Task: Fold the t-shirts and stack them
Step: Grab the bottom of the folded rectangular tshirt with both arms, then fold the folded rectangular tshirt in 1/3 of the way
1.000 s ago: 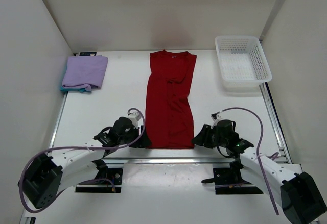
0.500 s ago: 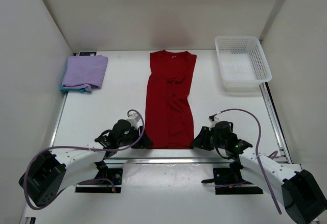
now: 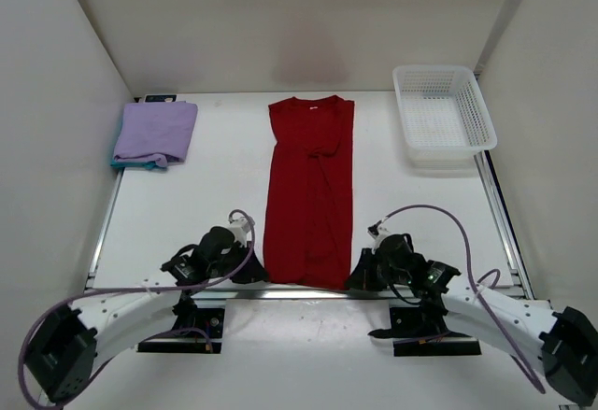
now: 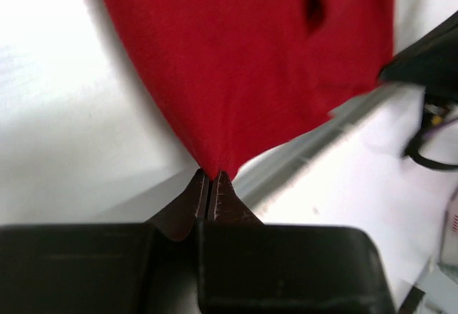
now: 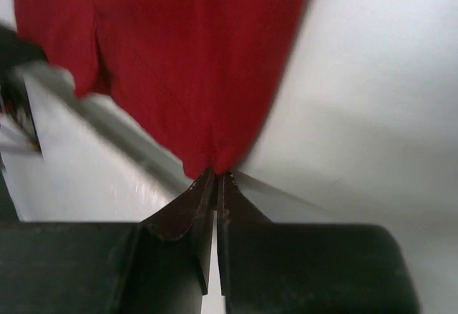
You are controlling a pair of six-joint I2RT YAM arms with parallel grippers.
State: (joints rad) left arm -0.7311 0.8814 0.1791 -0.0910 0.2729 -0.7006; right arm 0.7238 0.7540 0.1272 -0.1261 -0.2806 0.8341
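Left end effector [image 4: 212,179] clenched on near left hem corner of red shirt [image 3: 311,190], fabric pinched between closed fingertips. Right end effector [image 5: 216,178] clenched likewise on near right hem corner. Red shirt laid lengthwise down middle of tabletop [image 3: 215,195], collar at far end, sleeves folded inward, hem just beside rail [image 3: 299,293] at near edge.

Surface and room:
- Tabletop white and flat, enclosed by plain white panels [image 3: 299,18] at left, far and right sides.
- Basket [image 3: 439,69], white mesh, at far right corner.
- Lavender shirt [image 3: 156,130], folded, at far left corner, stacked on teal shirt [image 3: 126,161].

Hidden or unclear:
- Teal shirt almost fully covered; only a thin strip showing along near and left edges of stack.
- Both gripped hem corners concealed from above by end effector bodies; seen in wrist views only.
- Wrist views blurred; weave and seams not resolvable.
- Arm bases partly covered by arms in overhead view.

Count:
- Shirts: three (red, lavender, teal).
- Baskets: one.
- Arms: two, one end effector each.
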